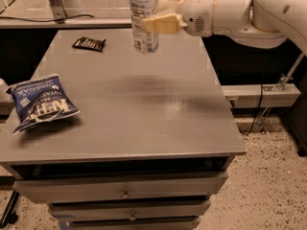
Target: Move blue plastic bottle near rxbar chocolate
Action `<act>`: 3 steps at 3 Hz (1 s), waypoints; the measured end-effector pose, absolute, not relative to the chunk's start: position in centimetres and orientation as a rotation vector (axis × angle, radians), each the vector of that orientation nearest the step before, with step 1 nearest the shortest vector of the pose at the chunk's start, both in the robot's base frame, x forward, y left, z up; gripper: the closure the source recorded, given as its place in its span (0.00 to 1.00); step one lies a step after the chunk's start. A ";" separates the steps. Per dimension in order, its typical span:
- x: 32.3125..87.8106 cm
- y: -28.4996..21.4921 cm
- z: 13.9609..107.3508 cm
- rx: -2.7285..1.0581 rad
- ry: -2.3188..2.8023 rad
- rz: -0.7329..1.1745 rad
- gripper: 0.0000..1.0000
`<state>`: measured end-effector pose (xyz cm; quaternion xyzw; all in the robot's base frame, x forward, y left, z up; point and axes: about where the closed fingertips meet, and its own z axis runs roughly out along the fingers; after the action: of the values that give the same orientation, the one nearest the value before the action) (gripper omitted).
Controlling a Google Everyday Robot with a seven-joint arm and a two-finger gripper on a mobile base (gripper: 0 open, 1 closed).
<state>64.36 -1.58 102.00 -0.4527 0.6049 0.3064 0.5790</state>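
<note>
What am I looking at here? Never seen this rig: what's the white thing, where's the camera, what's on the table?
The white thing is a robot arm reaching in from the right. At its end is a two-finger gripper, shut on the blue plastic bottle at the far side of the table.

There is one camera view, looking down on the grey drawer table from its front. Its mount doesn't show.

On the table, the rxbar chocolate lies flat at the far left, left of the bottle and apart from it. A blue chip bag sits at the left edge, nearer the camera.
</note>
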 end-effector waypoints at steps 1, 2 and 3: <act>69.6 0.5 100.9 -1.076 1.418 0.715 1.00; 73.6 3.8 98.8 -1.111 1.430 0.725 1.00; 76.6 7.1 96.6 -1.133 1.435 0.750 1.00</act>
<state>76.61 7.11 96.64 -0.4785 0.6064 0.3169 0.5503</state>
